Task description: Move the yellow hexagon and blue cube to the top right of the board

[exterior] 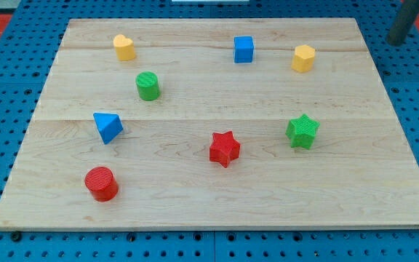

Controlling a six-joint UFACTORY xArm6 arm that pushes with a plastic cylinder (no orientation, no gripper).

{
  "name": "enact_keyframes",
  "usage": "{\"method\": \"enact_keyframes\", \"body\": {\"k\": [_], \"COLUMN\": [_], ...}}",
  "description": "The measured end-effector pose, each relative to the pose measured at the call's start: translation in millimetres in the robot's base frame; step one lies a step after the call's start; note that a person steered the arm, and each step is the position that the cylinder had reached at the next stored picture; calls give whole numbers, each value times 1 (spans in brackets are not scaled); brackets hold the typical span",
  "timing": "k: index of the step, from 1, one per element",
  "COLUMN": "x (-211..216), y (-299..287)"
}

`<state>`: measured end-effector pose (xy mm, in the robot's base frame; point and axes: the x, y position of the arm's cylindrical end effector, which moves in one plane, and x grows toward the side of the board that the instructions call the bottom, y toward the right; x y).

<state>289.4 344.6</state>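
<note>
No text, label, brand, number or sign to read anywhere in this view.
</note>
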Motion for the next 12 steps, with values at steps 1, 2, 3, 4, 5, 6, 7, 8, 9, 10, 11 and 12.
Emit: {"method": "enact_keyframes", "body": {"k": [1, 2, 3, 4, 5, 6, 7, 8, 9, 10, 11, 12], "x": [81, 89, 68, 28, -6, 8, 8, -28, -27, 35, 46, 26], "y": [-57, -94, -159, -170, -170, -161, -189, -203, -197, -254, -319, -333]}}
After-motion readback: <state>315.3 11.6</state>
